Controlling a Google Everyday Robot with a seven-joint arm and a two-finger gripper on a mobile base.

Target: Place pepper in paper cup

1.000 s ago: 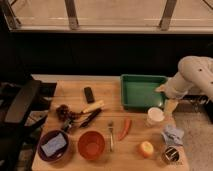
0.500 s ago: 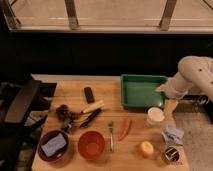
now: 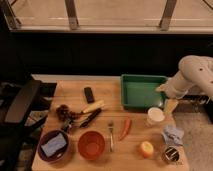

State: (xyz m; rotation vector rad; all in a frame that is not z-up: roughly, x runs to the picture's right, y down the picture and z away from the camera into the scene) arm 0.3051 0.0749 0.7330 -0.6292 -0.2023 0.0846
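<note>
Red pepper (image 3: 125,128) lying flat on wooden table (image 3: 70,96), between fork (image 3: 111,135) and paper cup (image 3: 155,116), touching neither. Gripper (image 3: 170,105) poised just beside paper cup, by front corner of green tray (image 3: 142,91), apart from pepper.

A green tray (image 3: 142,92) sits at the table's (image 3: 70,94) back, an orange bowl (image 3: 92,145) and purple bowl (image 3: 42,148) in front
</note>
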